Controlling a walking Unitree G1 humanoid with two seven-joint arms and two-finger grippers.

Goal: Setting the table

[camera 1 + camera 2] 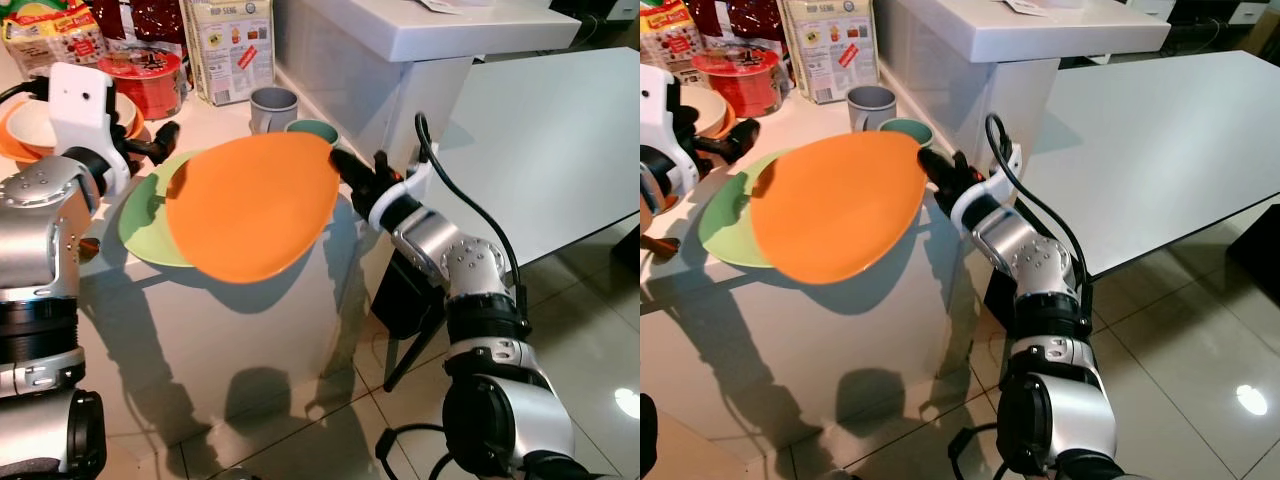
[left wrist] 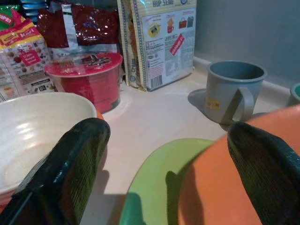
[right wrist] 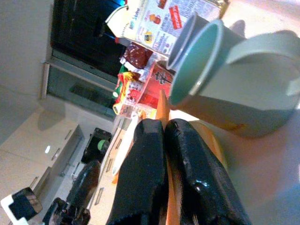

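counter (image 1: 250,300): white, holds everything | orange plate (image 1: 255,205): tilted, lifted over green plate (image 1: 140,225), rim pinched in right gripper (image 1: 338,160) | left gripper (image 2: 164,154): fingers wide, probably empty, beside green plate | grey mug (image 1: 273,108), teal mug (image 1: 313,131) behind

My right pincer (image 1: 340,160) pinches the orange plate (image 1: 255,205) mid-frame, blocking the worktop (image 1: 215,120) centre. Two cups (image 1: 273,108) crowd behind it; packets (image 1: 230,45) wall the top left. The grey table (image 1: 560,140) at right lies open.
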